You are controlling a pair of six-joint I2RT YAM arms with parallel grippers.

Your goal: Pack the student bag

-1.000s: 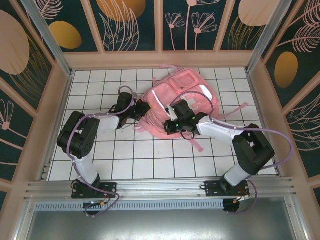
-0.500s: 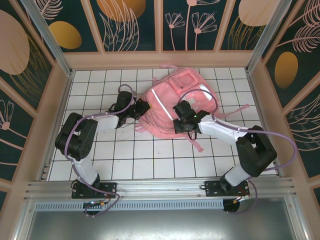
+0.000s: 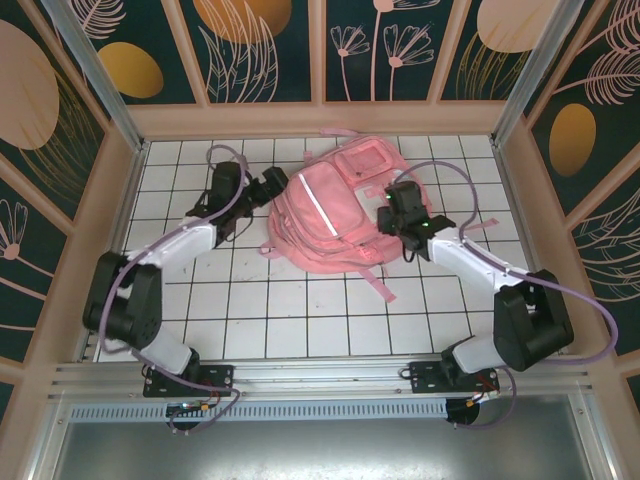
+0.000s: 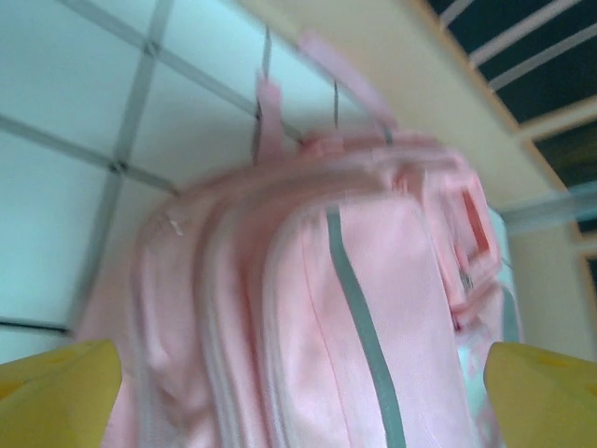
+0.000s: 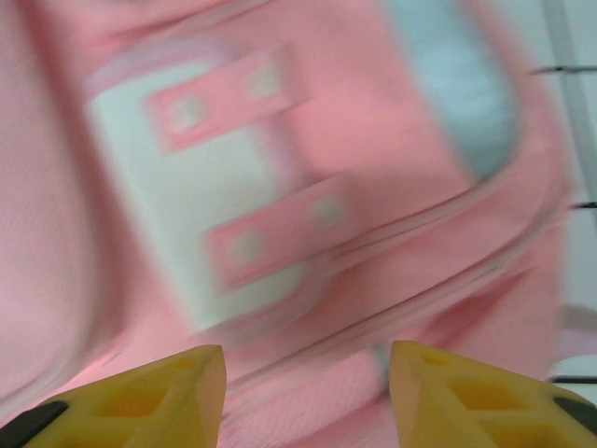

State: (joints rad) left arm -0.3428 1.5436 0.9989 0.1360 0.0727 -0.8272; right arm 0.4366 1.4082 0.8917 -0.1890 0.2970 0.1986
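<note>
The student bag (image 3: pixel 335 215) is a big pink backpack lying flat at the back middle of the tiled table, a white stripe running down its front. My left gripper (image 3: pixel 272 185) sits at its left top edge, open. In the left wrist view the yellow fingertips (image 4: pixel 56 392) stand wide apart, with the bag's (image 4: pixel 373 280) striped panel between them. My right gripper (image 3: pixel 390 212) is at the bag's right side. Its yellow fingertips (image 5: pixel 149 397) are apart over the bag's (image 5: pixel 280 168) glossy pocket, holding nothing.
Loose pink straps trail off the bag toward the front (image 3: pixel 382 290) and to the right (image 3: pixel 482 222). Wood-framed walls (image 3: pixel 320 118) close the table in at the back and both sides. A metal rail (image 3: pixel 320 375) runs along the near edge.
Both grippers have opened and come off the bag. The left one moved back and left, the right one to the bag's right side. The bag has shifted slightly to the left.
</note>
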